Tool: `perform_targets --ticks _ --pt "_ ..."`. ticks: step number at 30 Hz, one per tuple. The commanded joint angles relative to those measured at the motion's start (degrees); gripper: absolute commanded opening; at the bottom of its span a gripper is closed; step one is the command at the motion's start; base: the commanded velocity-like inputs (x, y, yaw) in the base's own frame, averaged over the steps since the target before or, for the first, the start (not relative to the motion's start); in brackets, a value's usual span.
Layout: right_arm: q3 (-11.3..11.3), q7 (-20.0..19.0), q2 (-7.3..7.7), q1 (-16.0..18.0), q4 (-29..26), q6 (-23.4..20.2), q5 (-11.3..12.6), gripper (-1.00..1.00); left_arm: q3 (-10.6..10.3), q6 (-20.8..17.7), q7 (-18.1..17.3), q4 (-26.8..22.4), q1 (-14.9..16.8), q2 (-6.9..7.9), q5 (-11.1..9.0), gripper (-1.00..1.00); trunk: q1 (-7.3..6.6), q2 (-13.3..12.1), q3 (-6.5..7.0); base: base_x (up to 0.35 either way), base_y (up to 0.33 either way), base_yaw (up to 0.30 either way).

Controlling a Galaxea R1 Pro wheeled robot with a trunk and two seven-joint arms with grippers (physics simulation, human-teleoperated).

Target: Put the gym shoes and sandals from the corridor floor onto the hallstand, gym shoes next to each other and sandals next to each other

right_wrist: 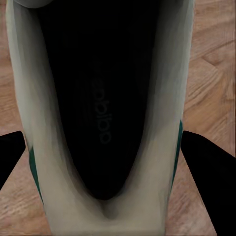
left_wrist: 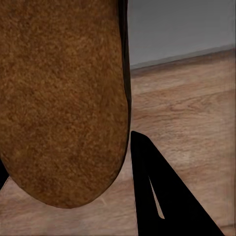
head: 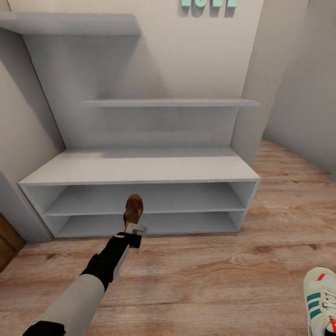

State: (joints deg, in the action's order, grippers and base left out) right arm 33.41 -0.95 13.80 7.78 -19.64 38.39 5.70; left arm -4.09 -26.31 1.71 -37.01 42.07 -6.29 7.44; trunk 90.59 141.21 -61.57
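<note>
The left pincer (head: 136, 229) is seen at the end of the outstretched left arm, clamped on a sandal (head: 133, 209) that is held out in front of the rack (head: 140, 169), with its toe pointing toward the open shelves. In the left wrist view the tan sole of the sandal (left_wrist: 61, 98) is pressed close to the camera, and one dark finger (left_wrist: 167, 196) is seen beside its edge; the tip of the other finger is seen on the sole's other side, at the left edge of the view. The sandal is carried above the floor (head: 210, 270), just before the rack's front edge, at about the level of the upper open shelf. The right pincer (right_wrist: 105, 162) is found in the right wrist view, its two dark fingers set on either side of a gym shoe (right_wrist: 103, 113), touching or nearly touching the white sides, so it is taken as clamped on the shoe. The shoe's dark insole and green side stripe are visible, with floor planks behind it. In the head view a gym shoe (head: 322, 298) is seen at the lower right corner, over the floor and well apart from the rack. The rack's top and both open shelves are bare, and mint letters (head: 209, 3) are seen on the wall above.
</note>
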Motion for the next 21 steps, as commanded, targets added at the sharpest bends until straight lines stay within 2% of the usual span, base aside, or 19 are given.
perform_targets --ticks 1,2,5,8,10,14,17,21 --pt "-0.1 -0.3 0.13 0.0 -0.2 -1.2 0.6 -1.00 -0.1 -1.4 0.0 0.5 0.8 0.09 0.5 -1.00 -0.01 0.0 -0.07 0.000 0.000 -0.137" --pt "-0.1 -0.4 0.17 0.0 -0.6 -2.2 0.6 -1.00 -0.1 -1.9 0.0 0.8 1.2 0.12 0.5 -1.00 -0.01 0.0 -0.09 0.000 0.000 -0.110" --pt "0.0 -0.5 0.34 0.0 -5.1 -9.2 0.6 -1.00 0.0 -3.2 0.0 3.2 3.1 0.44 0.6 -1.00 -0.01 0.0 -0.11 0.000 0.000 -0.050" --pt "0.6 -0.5 0.94 0.0 -11.5 -18.7 0.6 -1.00 0.0 -3.5 -0.1 5.6 4.1 1.36 0.5 -1.00 -0.01 0.0 -0.12 0.000 0.000 -0.016" --pt "2.0 -0.5 2.31 0.1 -14.3 -23.6 1.2 -1.00 0.0 -3.6 -0.1 6.0 4.1 1.79 0.5 -1.00 -0.01 0.0 -0.12 0.000 0.000 -0.005" --pt "8.8 -0.6 5.85 0.1 -22.5 -35.9 5.0 -1.00 0.0 -3.5 -0.1 6.4 3.8 2.26 0.6 -1.00 -0.01 0.0 -0.12 0.000 0.000 -0.002" --pt "11.1 -0.7 6.48 0.1 -26.6 -39.6 6.1 -1.00 -0.1 -3.3 -0.1 6.0 3.6 2.36 0.6 -1.00 -0.01 0.0 -0.12 0.000 0.000 0.000" --pt "11.7 -0.7 6.39 0.1 -28.0 -40.6 6.4 -1.00 -0.4 -3.3 -0.1 5.7 3.6 2.30 0.6 -1.00 -0.01 0.0 -0.12 0.000 0.000 0.000"
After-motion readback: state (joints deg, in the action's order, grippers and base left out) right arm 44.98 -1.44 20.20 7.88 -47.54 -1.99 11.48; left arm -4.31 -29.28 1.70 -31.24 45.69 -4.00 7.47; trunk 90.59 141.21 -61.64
